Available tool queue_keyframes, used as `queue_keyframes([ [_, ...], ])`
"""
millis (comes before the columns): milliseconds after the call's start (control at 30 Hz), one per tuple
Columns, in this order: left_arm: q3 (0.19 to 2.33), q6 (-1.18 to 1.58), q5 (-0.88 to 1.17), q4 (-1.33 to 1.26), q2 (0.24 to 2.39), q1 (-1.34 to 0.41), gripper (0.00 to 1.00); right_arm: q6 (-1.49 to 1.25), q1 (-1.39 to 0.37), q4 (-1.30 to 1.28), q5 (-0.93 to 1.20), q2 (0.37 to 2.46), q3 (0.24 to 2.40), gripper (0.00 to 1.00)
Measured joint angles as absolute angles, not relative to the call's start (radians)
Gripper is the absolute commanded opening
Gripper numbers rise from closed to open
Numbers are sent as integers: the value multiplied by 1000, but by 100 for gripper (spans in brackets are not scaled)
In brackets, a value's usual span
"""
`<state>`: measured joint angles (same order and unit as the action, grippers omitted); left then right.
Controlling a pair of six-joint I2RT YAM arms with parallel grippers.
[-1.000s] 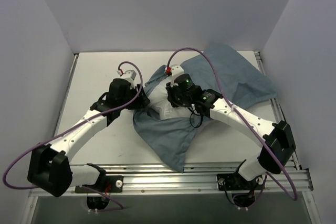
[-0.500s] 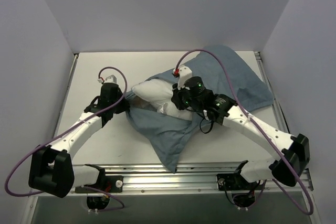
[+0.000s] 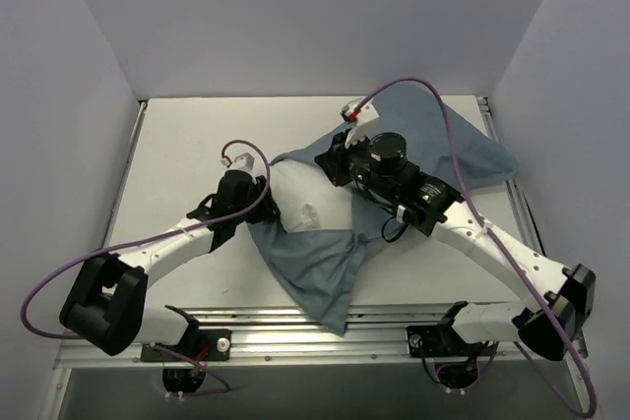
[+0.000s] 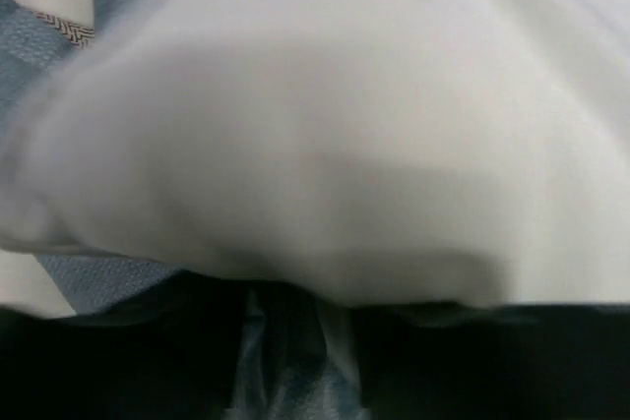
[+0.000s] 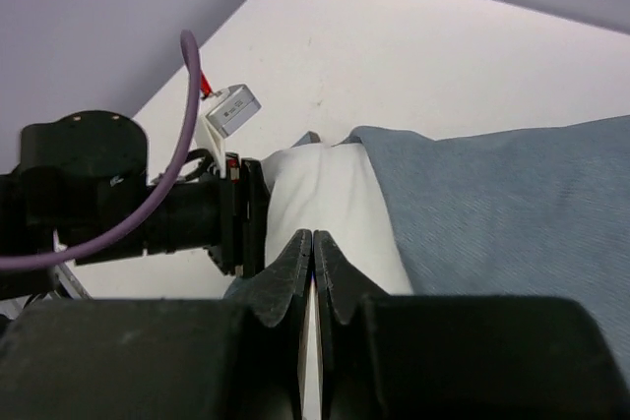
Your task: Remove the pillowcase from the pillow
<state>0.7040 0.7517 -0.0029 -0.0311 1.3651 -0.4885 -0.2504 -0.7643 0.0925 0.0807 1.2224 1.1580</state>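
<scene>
We judge the pillowcase (image 3: 448,150), lying in the middle of the surface (image 3: 177,154) around the plump white pillow (image 3: 307,206), light and limp, best pinched at its hem; the right pincer (image 5: 312,236) is closed, while the state of the left pincer (image 3: 264,200), at the pillow's left end, we cannot tell.

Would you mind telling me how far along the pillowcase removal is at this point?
Partly done: one end of the white pillow shows outside the pillowcase. In hand: the left gripper is pressed against that bare end, and the right gripper is shut beside the case's opening. Left: the case covers the pillow's far part and has to come fully off.
</scene>
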Motion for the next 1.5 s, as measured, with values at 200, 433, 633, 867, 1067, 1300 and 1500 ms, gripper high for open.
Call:
queue_keyframes([
  [200,704,749,-44,39,1257,-522,96,-254,-767,71,47,1370,1199,21],
  [433,704,748,-97,247,1009,-525,97,-252,-768,-41,-73,1320,1184,53],
  [633,702,754,-30,265,929,-591,97,-284,-763,-142,-186,1189,1098,57],
  [867,709,756,25,97,1136,-732,97,-360,-650,-216,-248,1133,1008,63],
  [1067,757,785,47,-18,1368,-738,97,-359,-649,-226,-236,1161,999,63],
  [1300,825,757,69,-53,1468,-618,97,-346,-649,-111,-176,1320,1004,63],
  [1500,968,691,85,-65,1549,-447,97,-323,-664,-44,-144,1468,1139,63],
])
